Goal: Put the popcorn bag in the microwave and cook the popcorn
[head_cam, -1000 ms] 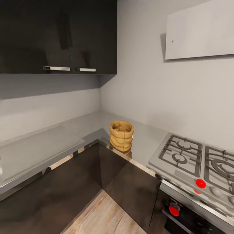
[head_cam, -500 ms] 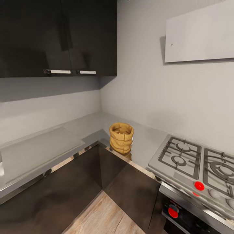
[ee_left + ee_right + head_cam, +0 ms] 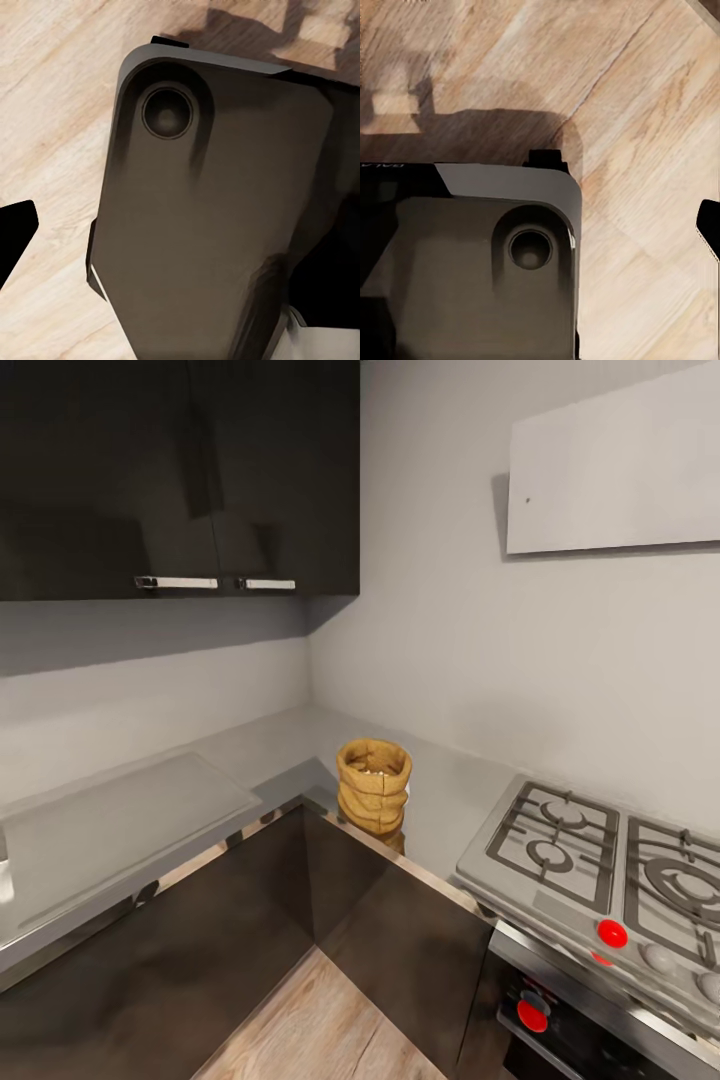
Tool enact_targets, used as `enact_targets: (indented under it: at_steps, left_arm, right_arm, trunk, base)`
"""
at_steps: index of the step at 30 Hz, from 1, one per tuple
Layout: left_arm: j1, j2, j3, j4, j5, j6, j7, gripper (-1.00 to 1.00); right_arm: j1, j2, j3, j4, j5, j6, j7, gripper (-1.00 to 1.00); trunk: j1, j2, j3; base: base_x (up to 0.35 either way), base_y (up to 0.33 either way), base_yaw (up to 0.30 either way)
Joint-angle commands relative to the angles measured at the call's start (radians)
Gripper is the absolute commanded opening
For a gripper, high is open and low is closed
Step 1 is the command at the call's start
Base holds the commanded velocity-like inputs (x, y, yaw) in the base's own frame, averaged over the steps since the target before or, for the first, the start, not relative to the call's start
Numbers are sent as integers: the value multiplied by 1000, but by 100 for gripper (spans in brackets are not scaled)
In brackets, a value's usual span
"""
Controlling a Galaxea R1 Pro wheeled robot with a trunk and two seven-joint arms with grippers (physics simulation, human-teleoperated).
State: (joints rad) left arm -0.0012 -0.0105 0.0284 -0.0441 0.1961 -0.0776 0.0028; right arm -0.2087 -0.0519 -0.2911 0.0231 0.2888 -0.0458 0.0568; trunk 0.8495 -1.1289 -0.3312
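Popcorn bag (image 3: 373,784) stands upright on the grey counter (image 3: 260,745), right at the inner corner of the L, close to the front edge, its reflection showing on the glossy cabinet edge below. Bag is tan-yellow, crumpled in horizontal folds, rolled rim open at top; inside, pale specks just visible, too small to tell what they are. A flat pale grey board (image 3: 110,830) lies on the counter's left run, well apart from the bag. To the bag's right, a gas hob (image 3: 590,850) with grey grates, apart from the bag with bare counter between; red knobs (image 3: 611,933) on the stove front below it. Dark upper cabinets (image 3: 180,470) with silver handles hang over the left run, and a pale wall panel (image 3: 615,465) sits above the hob. Dark glossy base cabinets (image 3: 250,930) under the counter, wooden floor (image 3: 320,1025) in the corner between them. Left wrist view: dark grey robot base panel (image 3: 217,225) with a round recess, over wooden floor; a black sliver at the frame edge, cannot tell if it is a finger. Right wrist view: same kind of dark panel (image 3: 472,262) over wood floor. Left claw and right claw: cannot tell whether fingers are apart or together.
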Motion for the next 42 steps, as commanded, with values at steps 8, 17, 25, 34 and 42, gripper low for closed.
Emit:
enact_targets:
  at_steps: [8,17,25,34,42]
  left_arm:
    - [0,0,3,0,5,-2,0,100]
    - [0,0,2,0,5,-2,1,100]
    - [0,0,2,0,5,-2,1,100]
    - [0,0,1,0,5,-2,0,100]
    - [0,0,0,0,5,-2,0,100]
  right_arm:
    - [-1,16,246,-228,92,35,7,100]
    - [-1,160,296,-729,90,418,62,100]
    - [-1,174,390,-1185,85,728,242,100]
    - [-175,201,504,-1591,82,1093,245,100]
    - [-549,220,499,-1577,81,1093,230,100]
  trunk:
    - [0,-1,-1]
    - [0,-1,-1]
    - [0,-1,-1]
    - [0,-1,-1]
    - [0,-1,-1]
  base:
    - [0,0,0]
    - [0,0,0]
    - [0,0,0]
    - [0,0,0]
    - [0,0,0]
